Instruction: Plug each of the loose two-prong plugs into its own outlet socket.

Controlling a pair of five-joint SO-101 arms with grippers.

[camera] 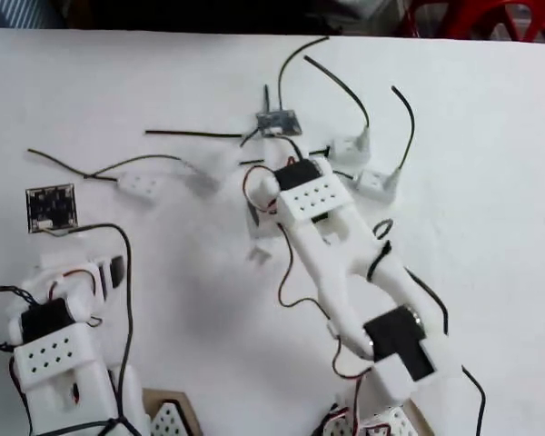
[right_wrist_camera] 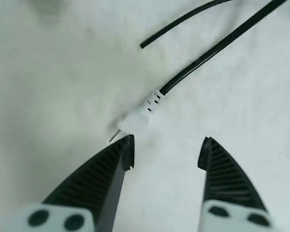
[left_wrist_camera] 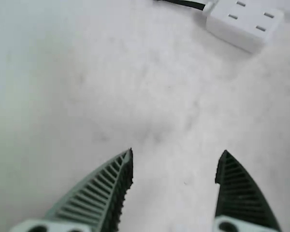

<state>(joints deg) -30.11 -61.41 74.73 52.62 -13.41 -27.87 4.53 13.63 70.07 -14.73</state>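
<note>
Right end effector, jaws apart, hovers at the likely light, rigid plug, best pinched across its body; outlet socket at nine o'clock.

Plug prongs partly behind the right fingers; outlet socket partly beyond the view's edge.

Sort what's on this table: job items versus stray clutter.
Job: two-prong plug; outlet socket; white corded block and second corded block, type unclear; open right tool by the plug.
Stray: loose black wire.
</note>
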